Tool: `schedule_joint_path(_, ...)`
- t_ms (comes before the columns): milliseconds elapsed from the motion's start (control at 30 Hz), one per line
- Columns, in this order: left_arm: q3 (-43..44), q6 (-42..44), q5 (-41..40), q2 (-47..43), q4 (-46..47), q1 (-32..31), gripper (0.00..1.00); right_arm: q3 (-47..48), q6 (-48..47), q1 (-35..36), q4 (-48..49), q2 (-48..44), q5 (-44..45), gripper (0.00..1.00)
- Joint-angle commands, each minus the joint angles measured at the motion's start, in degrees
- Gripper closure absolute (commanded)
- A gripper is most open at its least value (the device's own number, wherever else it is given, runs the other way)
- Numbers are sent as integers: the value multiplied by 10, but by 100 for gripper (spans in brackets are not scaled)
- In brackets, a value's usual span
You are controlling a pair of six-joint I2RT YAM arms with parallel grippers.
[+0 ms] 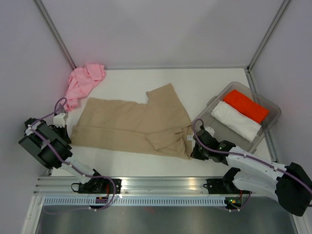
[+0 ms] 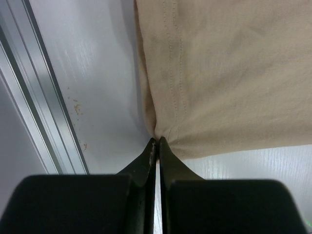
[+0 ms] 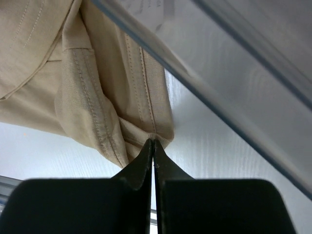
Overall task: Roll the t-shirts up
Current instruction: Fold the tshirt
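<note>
The tan-beige t-shirt (image 1: 131,124) lies spread across the middle of the table, partly folded. My left gripper (image 1: 66,132) is shut on its left hem corner (image 2: 161,134). My right gripper (image 1: 195,146) is shut on the shirt's right end by the collar (image 3: 146,122). The light pink t-shirt (image 1: 83,83) lies crumpled in the far left corner. The red t-shirt (image 1: 246,106) and the white t-shirt (image 1: 236,121) lie rolled in the clear plastic tub (image 1: 273,119) at the right.
The tub's clear wall (image 3: 229,92) runs close beside my right gripper. A metal rail (image 2: 34,92) borders the table's left edge, and an aluminium rail (image 1: 161,185) runs along the near edge. Walls enclose the back and sides.
</note>
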Motion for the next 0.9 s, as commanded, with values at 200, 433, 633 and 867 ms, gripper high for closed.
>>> schedule_joint_path(200, -20, 90, -50, -4, -44, 68, 98, 0, 37, 0, -107, -57, 49, 100)
schedule_joint_path(433, -12, 132, -47, -14, -61, 106, 98, -1, 21, 1, -100, -57, 37, 68)
schedule_joint_path(633, -24, 166, -8, -23, -105, 107, 98, 63, -26, 56, -64, -55, 64, 61)
schedule_joint_path(867, 13, 145, -11, -5, -111, 112, 98, 78, -34, 147, 0, 56, 91, 58)
